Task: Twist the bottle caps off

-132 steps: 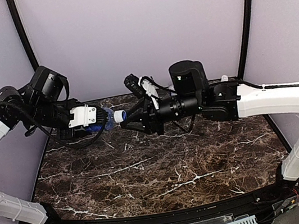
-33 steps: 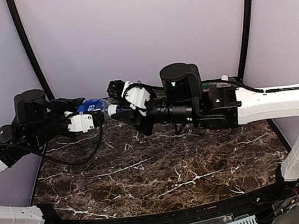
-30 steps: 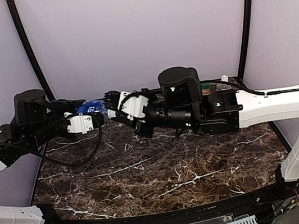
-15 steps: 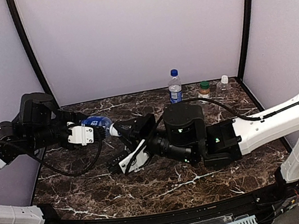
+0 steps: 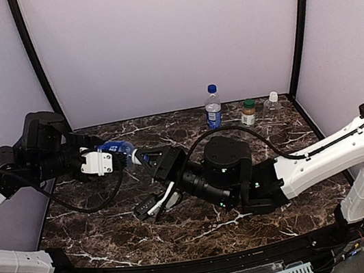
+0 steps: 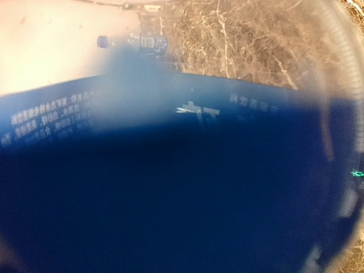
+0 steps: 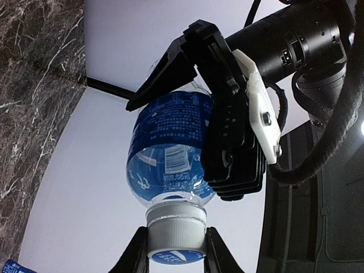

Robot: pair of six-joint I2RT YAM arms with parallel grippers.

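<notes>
The left fingers (image 7: 227, 131) are clamped round the blue-labelled bottle (image 5: 116, 149). They hold it off the dark marble worktop (image 5: 99, 226), left of centre in the overhead view, with its neck pointing right. Its white cap (image 7: 175, 238) is on, and the right fingers (image 7: 135, 256) are closed against the cap's two sides. Along the back edge stand a blue-capped bottle (image 5: 212, 106), a green-capped tan-labelled bottle (image 5: 249, 112) and a small plain white-capped bottle (image 5: 272, 101). Whether any bottle holds liquid cannot be told.
</notes>
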